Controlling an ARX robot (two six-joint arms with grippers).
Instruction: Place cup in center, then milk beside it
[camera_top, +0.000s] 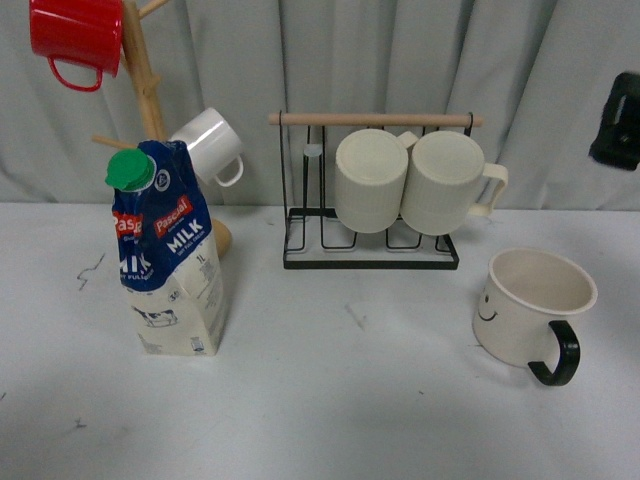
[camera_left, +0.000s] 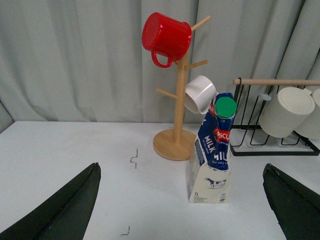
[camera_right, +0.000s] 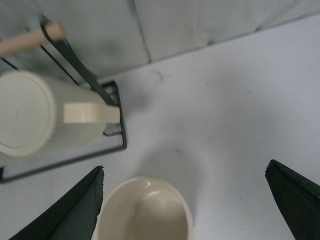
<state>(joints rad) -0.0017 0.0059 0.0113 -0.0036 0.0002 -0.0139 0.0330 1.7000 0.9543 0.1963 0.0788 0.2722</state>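
Mug rack close behind cup

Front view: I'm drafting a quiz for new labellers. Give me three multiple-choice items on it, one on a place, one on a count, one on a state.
1. Where is the smiley mug?
A. Right of the wire rack, nearer the camera
B. Left of that rack
C. Hung on that rack

2. How many ribbed cream mugs sit on the rack?
A. One
B. Two
C. Three

3. How is the milk carton?
A. Standing on its base, green cap on
B. Lying on its side
C. Standing, cap off

Answers:
1 A, it stands on the table, to the right and in front of the rack.
2 B, two show side by side under the wooden bar.
3 A, its base is on the table and the cap sits at its top.
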